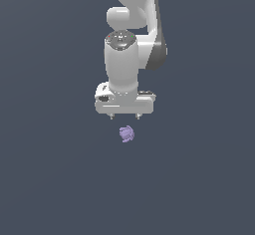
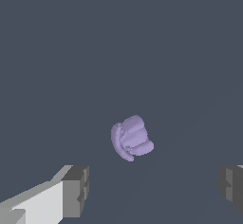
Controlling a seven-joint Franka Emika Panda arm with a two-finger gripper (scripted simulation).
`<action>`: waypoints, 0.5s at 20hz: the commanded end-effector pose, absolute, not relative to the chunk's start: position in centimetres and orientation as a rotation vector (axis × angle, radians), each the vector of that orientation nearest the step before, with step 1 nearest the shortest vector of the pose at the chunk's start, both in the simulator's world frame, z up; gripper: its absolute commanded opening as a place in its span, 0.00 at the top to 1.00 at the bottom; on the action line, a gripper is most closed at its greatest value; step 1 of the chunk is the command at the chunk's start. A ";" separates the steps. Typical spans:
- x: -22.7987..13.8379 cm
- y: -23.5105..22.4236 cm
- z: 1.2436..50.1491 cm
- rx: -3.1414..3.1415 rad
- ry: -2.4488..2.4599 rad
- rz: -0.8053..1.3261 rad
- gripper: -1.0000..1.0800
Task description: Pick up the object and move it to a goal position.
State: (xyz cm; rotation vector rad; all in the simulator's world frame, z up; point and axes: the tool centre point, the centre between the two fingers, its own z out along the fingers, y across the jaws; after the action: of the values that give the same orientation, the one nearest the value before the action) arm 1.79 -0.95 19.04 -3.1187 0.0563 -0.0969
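The object (image 1: 127, 134) is a tiny pale purple knobbly blob lying on the dark grey floor. It sits just below my white gripper (image 1: 125, 115) in the exterior view, apart from it. In the wrist view the object (image 2: 131, 137) lies ahead of the gap between my two fingers (image 2: 75, 191), nearer one of them. My gripper (image 2: 154, 187) is open wide and empty, its fingertips well apart and touching nothing.
The white arm (image 1: 134, 25) rises behind the gripper toward the top of the exterior view. The flat dark grey floor (image 1: 50, 179) spreads all around, with no other objects in view.
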 end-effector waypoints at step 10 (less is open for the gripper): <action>1.8 -3.5 19.3 -3.140 0.088 -0.107 0.04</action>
State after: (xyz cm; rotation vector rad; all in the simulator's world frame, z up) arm 1.77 -2.94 19.26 -3.1352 0.0801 -0.1045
